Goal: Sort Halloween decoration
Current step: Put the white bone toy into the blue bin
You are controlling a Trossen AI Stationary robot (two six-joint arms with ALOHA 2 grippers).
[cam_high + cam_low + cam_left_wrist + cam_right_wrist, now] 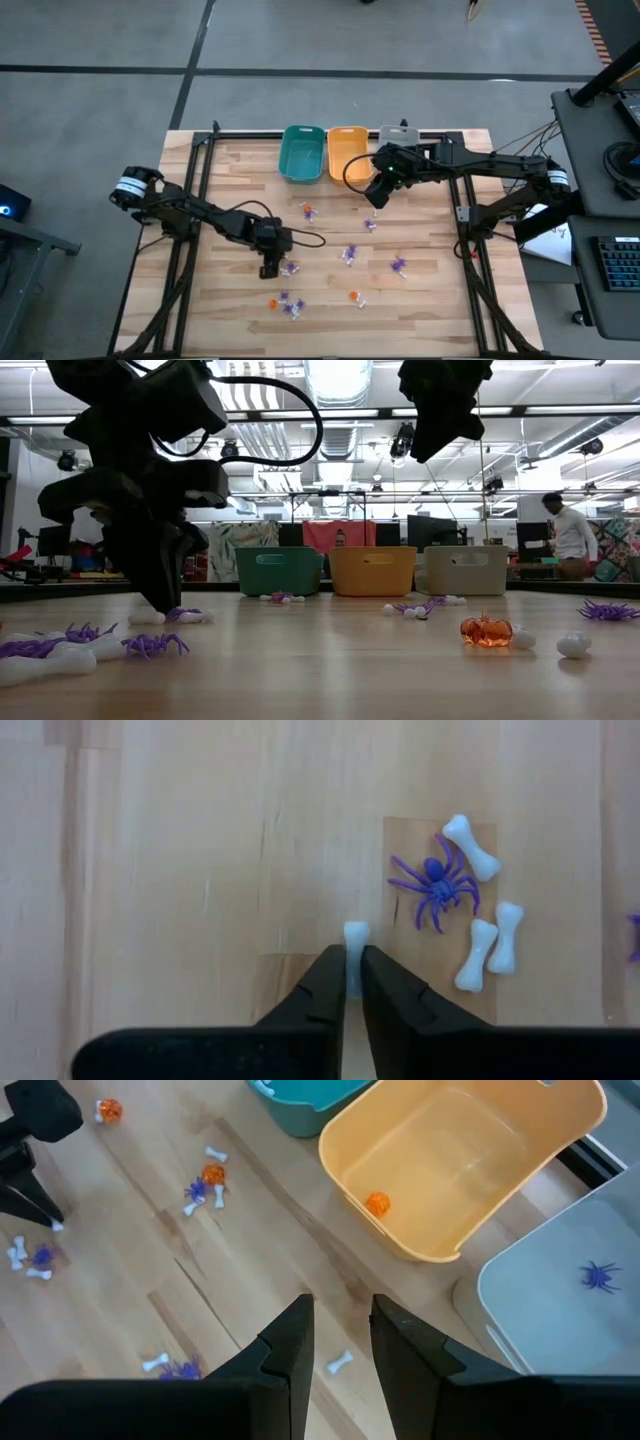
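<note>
Pale wood planks make up the surface [420, 300], smooth and faintly sheened, grain lines showing. The white bone [355, 948] looks like smooth glossy plastic, at the tips of the left claw [352, 982], matt black. Low view, lower right: an orange pumpkin [486, 630], translucent and shiny. The orange bin [470, 1160] reads as smooth, satin plastic.

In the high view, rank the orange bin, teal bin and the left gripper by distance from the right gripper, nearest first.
From the right gripper:
1. Orange bin, just beside it toward the table's far edge.
2. Teal bin, one bin farther left.
3. Left gripper, across the table, low on a bone.
</note>
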